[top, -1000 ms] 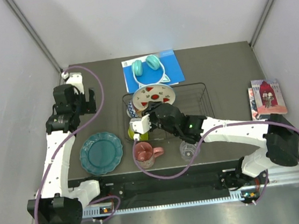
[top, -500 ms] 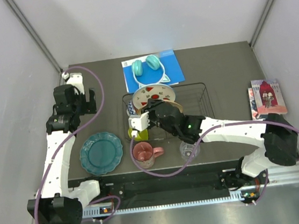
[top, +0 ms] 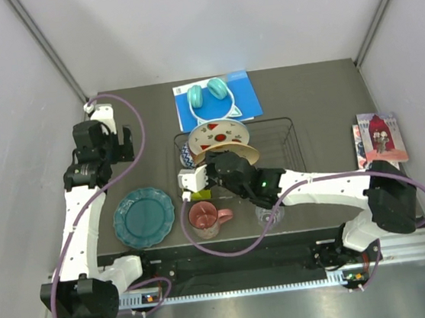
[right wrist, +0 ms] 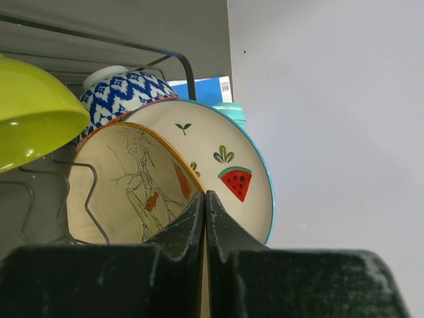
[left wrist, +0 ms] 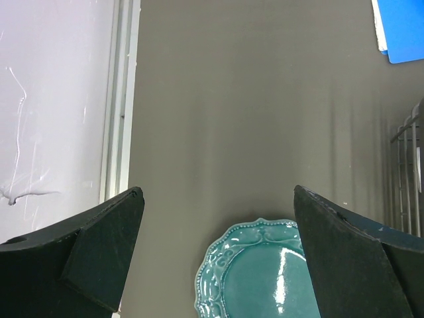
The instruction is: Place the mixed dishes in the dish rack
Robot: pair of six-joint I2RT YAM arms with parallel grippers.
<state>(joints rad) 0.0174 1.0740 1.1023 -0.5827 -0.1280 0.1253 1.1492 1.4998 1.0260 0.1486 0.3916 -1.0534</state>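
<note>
The black wire dish rack (top: 281,145) holds the watermelon plate (top: 219,135), the cream-orange floral plate (top: 244,154) leaning in front of it, the small patterned bowl (top: 186,156) and the lime-green bowl (top: 186,189). In the right wrist view the floral plate (right wrist: 126,185) stands on edge before the watermelon plate (right wrist: 232,172). My right gripper (right wrist: 205,193) is shut, its tips at the floral plate's rim, low over the rack's left end (top: 211,163). The teal plate (top: 144,217), pink mug (top: 204,218) and clear glass (top: 267,214) sit on the table. My left gripper (left wrist: 218,252) hangs open above the teal plate (left wrist: 265,278).
Teal cat-ear headphones (top: 209,94) lie on a blue book (top: 238,104) behind the rack. A picture book (top: 380,138) rests at the table's right edge. White walls close in on the left, the right and the back.
My right gripper opened wider, then shut, and slid a little left along the rack. The floral plate now shows leaning free behind it. The left arm barely moved.
</note>
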